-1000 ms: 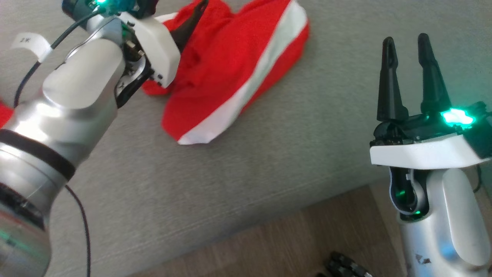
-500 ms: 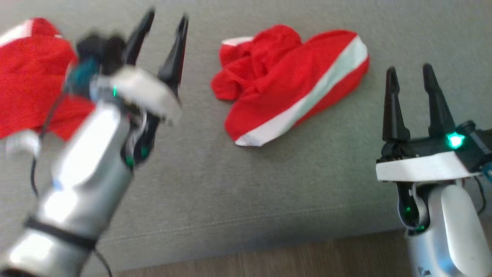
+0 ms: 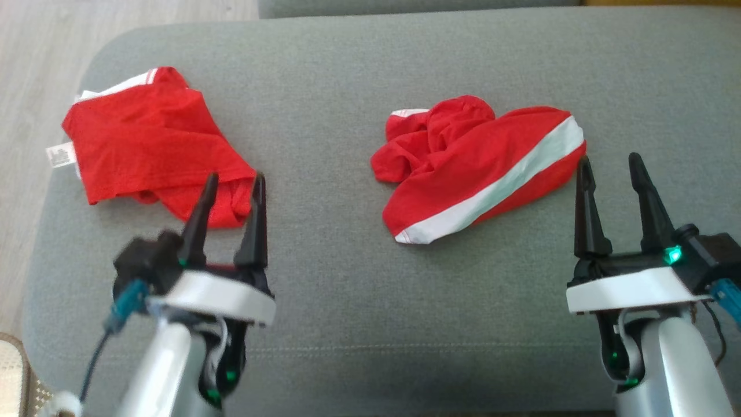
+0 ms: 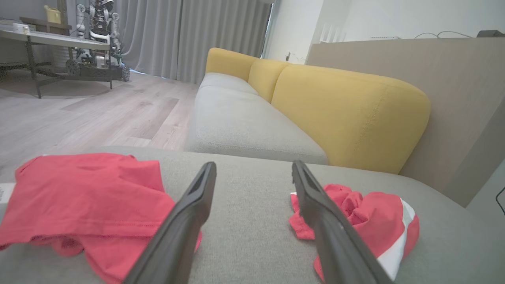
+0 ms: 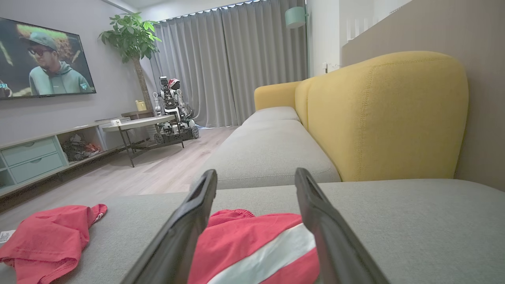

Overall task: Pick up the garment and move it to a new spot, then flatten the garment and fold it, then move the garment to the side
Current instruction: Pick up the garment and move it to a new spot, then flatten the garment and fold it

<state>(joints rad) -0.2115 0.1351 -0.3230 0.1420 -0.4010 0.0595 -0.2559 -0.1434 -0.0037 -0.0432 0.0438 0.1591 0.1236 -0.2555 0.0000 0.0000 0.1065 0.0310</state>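
On the cushion [image 3: 347, 324], striped red garment [image 3: 463, 174] lies beside spread right hand [image 3: 609, 158]

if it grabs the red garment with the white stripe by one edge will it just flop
Probably: the red garment with the white stripe lies crumpled in soft folds, so it would likely hang limp from one pinch. Its folds look thin, so it is probably light. Pushed across the textured grey cushion, it may bunch rather than slide.
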